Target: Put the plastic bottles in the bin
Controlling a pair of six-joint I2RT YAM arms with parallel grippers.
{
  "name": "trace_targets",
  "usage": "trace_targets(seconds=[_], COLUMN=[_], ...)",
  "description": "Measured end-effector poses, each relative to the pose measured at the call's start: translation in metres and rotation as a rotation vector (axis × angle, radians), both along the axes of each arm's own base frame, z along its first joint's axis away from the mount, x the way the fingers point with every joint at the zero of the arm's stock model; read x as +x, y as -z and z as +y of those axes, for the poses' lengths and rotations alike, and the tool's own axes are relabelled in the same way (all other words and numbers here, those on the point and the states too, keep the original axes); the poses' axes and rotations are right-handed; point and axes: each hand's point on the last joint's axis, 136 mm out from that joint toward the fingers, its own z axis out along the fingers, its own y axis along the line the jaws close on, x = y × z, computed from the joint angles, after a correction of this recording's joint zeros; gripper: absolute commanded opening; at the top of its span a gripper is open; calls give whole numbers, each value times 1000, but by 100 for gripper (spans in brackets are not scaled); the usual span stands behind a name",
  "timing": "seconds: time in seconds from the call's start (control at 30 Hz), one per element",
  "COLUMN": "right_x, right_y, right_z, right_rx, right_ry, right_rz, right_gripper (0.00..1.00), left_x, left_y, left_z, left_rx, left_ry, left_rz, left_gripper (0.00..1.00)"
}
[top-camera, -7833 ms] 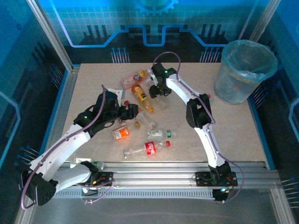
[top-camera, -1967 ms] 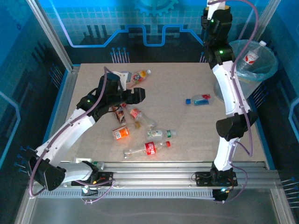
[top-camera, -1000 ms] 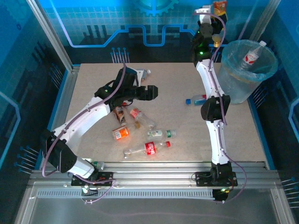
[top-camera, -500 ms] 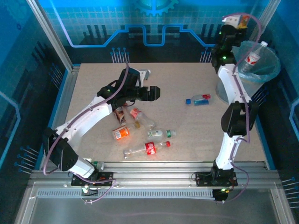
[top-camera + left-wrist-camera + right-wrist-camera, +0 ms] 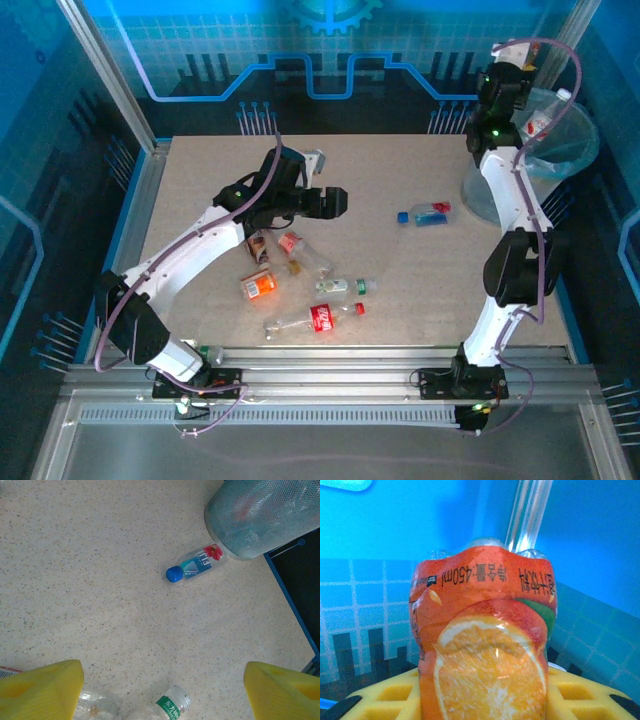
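Currently your right end effector [image 5: 512, 58] clamps the orange bottle [image 5: 482, 645] high by the bin [image 5: 572, 165], presumably for dropping; left end effector [image 5: 335, 202] hangs open.

Orange fruit-print bottle [image 5: 482, 645], yellow grid-patterned right pincer pads [image 5: 385, 700].

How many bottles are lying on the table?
6 plainly: blue-capped one near the bin; brown, red-labelled, orange, green-labelled and cola ones clustered beside the left arm, which may hide more.

Matt speckled tabletop [image 5: 100, 580], see-through mesh bin [image 5: 265, 515], plastic bottle [image 5: 485, 645] w/ glossy label
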Motion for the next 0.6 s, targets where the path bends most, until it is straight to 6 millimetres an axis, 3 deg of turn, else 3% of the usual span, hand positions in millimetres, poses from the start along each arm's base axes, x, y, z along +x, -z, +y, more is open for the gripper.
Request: trace_targets(seconds=[0.23, 0.37, 0.6], right_x=[-41, -53, -49], right_y=[2, 4, 18], right_z=[-53, -75, -74], right_rx=[46, 48, 72], right_ry=[71, 84, -10], right_rz=[-31, -35, -4], right_gripper=[44, 47, 80], left_x=[0, -1, -10], left_y=[1, -4, -1], left_z=[0, -2, -17], left_rx=[3, 4, -3], left_ry=[0, 2, 37], left_rz=[3, -2, -12], left_gripper=[85, 85, 85])
